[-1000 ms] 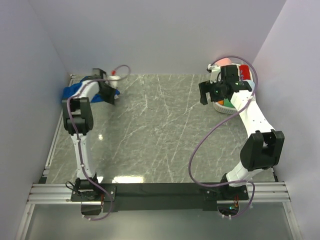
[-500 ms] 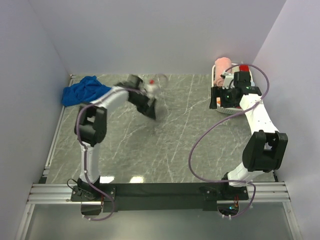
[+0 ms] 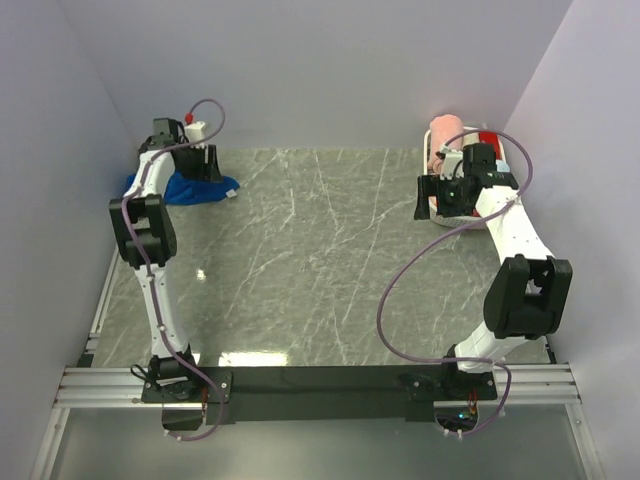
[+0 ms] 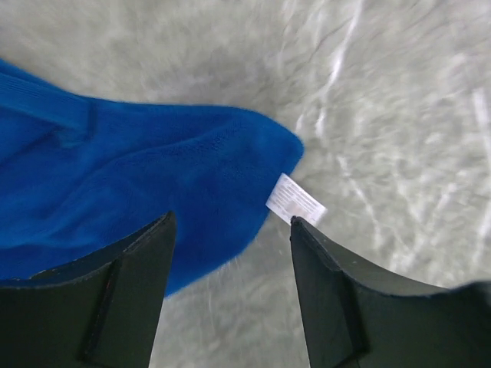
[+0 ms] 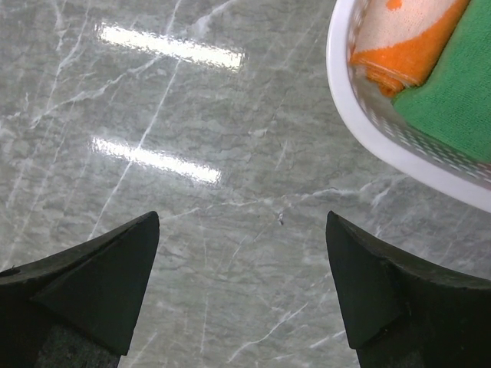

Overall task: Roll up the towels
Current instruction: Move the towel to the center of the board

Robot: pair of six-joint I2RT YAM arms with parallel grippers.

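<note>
1. Progress: the royal blue towel is not rolled yet. The deep royal blue terry towel (image 4: 138, 176) lies crumpled in a loose heap at the far left corner of the grey marbled worktop (image 3: 320, 260), not spread flat.
2. A white sewn-in label (image 4: 295, 199) shows at the towel's nearest corner, which lies flat on the stone.
3. The pale sky blue towel is in the basket, mostly hidden, so I cannot report what state it is in.
4. My left pincer (image 4: 230, 221) hovers over that labelled corner. Its fingers are spread and grasp nothing; the cloth lies below them, not between them.
5. My right pincer (image 5: 242, 218) is released at full spread over bare worktop, just beside the container and holding nothing.
6. Container: one white perforated plastic basket (image 5: 383, 138) stands at the far right edge of the worktop.
7. Contents: a rolled orange-and-pale towel (image 5: 406, 38) lies against a green towel (image 5: 460, 92), both inside the rim. The overhead view adds a red cloth (image 3: 488, 137) at the far side. None of these belong to the task.
8. Remaining, in my judgement: the whole job. The royal blue towel needs spreading flat before rolling, and the pale one is already in the basket.
</note>
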